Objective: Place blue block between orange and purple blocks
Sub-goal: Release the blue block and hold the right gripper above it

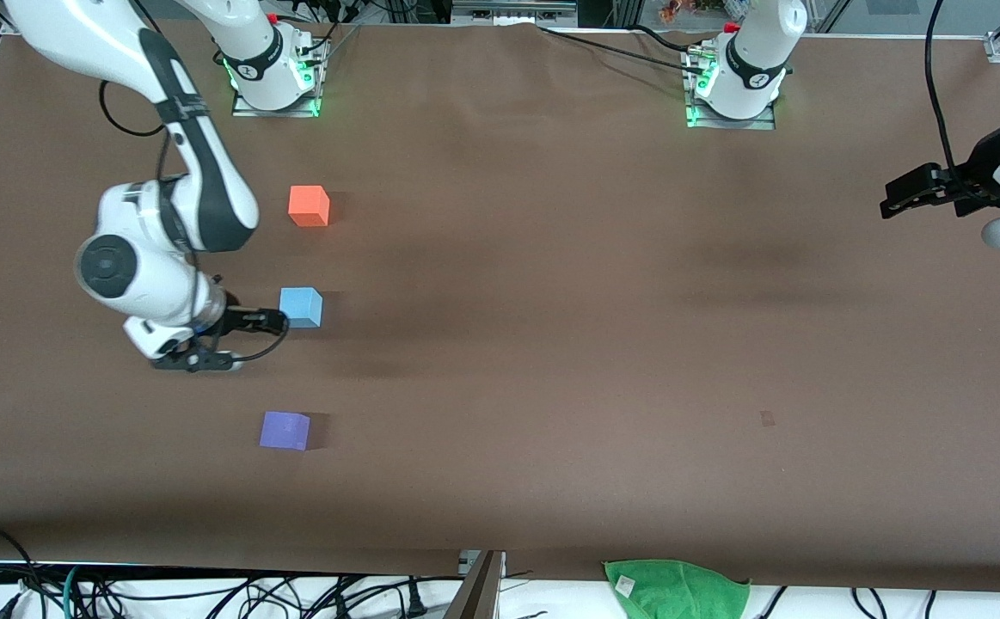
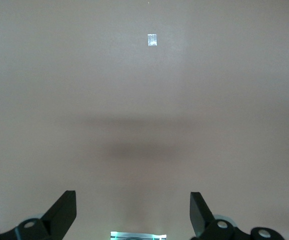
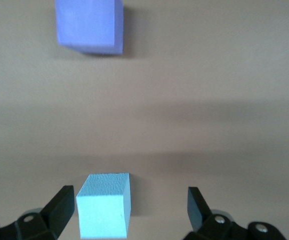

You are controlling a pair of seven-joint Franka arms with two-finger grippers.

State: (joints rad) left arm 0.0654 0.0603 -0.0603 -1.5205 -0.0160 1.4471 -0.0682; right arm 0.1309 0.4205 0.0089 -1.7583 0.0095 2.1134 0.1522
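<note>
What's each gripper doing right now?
Left gripper: open, holding nothing, waiting.
Right gripper: open above the light sky-blue matte cube, not gripping.

We are looking at a robotics lab: two white Franka arms stand bolted on metal base plates [image 1: 276,105] with green status lights, along one edge of a wide worktop covered in plain brown sheeting [image 1: 551,344]. Loose black cables [image 1: 207,593] tangle along the camera-side edge, beside a crumpled green cloth [image 1: 676,589].
</note>
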